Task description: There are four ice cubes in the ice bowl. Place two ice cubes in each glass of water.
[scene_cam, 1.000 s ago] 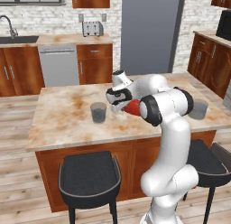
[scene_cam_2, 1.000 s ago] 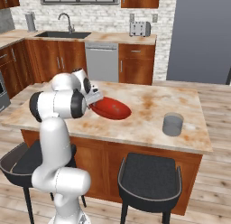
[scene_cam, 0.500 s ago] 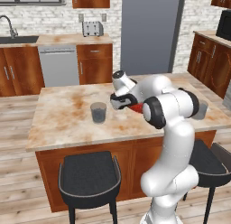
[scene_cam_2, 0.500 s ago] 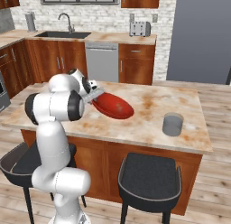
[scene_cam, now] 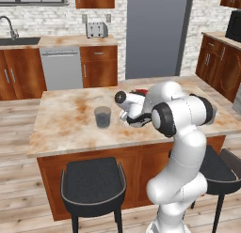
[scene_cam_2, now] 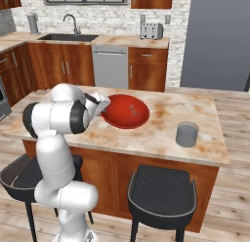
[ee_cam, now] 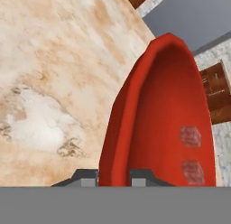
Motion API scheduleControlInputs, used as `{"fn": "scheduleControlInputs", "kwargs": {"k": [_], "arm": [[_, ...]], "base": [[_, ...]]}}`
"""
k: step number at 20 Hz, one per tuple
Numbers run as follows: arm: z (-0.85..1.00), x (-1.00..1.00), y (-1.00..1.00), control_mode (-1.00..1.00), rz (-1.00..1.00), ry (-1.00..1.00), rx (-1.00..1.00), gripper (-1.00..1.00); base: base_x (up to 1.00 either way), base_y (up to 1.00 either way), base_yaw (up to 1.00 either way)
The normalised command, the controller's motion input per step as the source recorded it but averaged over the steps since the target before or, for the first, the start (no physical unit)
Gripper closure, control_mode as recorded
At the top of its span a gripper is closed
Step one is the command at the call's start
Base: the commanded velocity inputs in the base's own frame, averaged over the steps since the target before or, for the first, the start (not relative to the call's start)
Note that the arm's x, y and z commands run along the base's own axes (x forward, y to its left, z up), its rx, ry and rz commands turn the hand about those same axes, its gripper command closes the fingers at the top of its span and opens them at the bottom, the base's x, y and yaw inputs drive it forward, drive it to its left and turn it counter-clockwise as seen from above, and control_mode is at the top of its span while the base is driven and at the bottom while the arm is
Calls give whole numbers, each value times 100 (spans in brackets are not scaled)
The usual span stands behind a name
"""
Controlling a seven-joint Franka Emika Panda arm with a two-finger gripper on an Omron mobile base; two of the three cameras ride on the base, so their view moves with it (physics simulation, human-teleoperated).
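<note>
**Now our gripper pinches the red bowl's rim**

We reach our white arm with dark joints [scene_cam: 181,115] forward and low over the island, elbow bent, wrist turned toward the wide, shallow, round red bowl [scene_cam_2: 126,110]. Our two-finger gripper [ee_cam: 113,175] is closed narrow on the bowl's near rim, one dark fingertip [ee_cam: 85,175] outside the wall and the other inside. Two small, pale translucent ice cubes [ee_cam: 190,136] lie on the bowl's floor, near each other but apart. One short grey translucent tumbler [scene_cam: 102,117] stands just left of our wrist; the other alike tumbler [scene_cam_2: 186,134] stands well apart to the bowl's right. We work on a beige marbled island countertop [scene_cam_2: 161,133] with two dark stools [scene_cam_2: 163,191] tucked below, wooden cabinets [scene_cam_2: 63,65], a steel sink [scene_cam_2: 67,37] and a toaster [scene_cam_2: 151,30] behind.
</note>
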Motion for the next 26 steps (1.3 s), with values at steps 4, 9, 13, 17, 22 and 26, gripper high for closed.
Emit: {"fn": "scheduleControlInputs", "kwargs": {"k": [4,9,13,17,22,26], "arm": [[61,1,2,-100,-8,16,-19,100],[47,-1,0,-100,-8,16,-12,100],[16,-21,0,-100,-6,8,-7,100],[12,-17,0,-100,-6,1,-4,100],[5,-10,-2,-100,0,-3,0,100],[0,0,0,-100,0,0,0,100]], "base": [[0,0,0],[0,0,0],[0,0,0],[0,0,0],[0,0,0],[0,0,0]]}}
